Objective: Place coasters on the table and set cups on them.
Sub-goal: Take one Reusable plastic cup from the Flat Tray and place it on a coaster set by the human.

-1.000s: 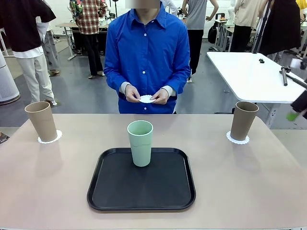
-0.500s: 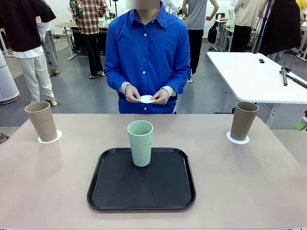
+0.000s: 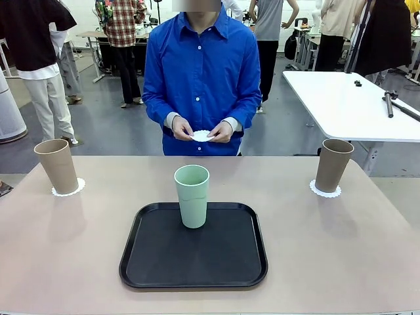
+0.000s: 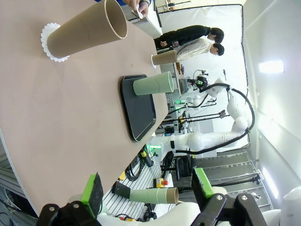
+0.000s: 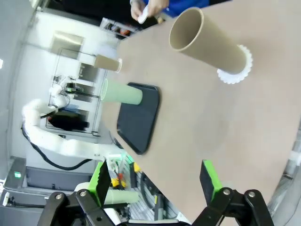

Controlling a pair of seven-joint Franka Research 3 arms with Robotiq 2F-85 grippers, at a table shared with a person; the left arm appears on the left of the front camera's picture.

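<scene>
Person (image 3: 200, 39), blue long-sleeve shirt (image 3: 200, 79), left end effector (image 4: 147, 184) & right end effector (image 5: 155, 181) black w/ green pads (image 4: 92, 187)

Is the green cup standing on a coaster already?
No. The green cup stands upright on the tray, nothing beneath it; the person holds a coaster.

Grey smooth floor (image 3: 125, 128) across open hall. White rectangular table (image 3: 341, 98) at right rear, rounded corner, pale metal leg below. Dark tools (image 3: 388, 105) lying near its right end. Small light desk (image 3: 88, 36) at far left rear. More desks (image 3: 307, 41) at right rear. White cylindrical unit (image 3: 8, 111) standing on floor at left edge. Several bystanders (image 3: 39, 65) standing about at back. Lighting bright, even, soft shadows. Left wrist view, rolled sideways: white wall panel (image 4: 207, 16), glowing rectangular ceiling light (image 4: 271, 66).
</scene>
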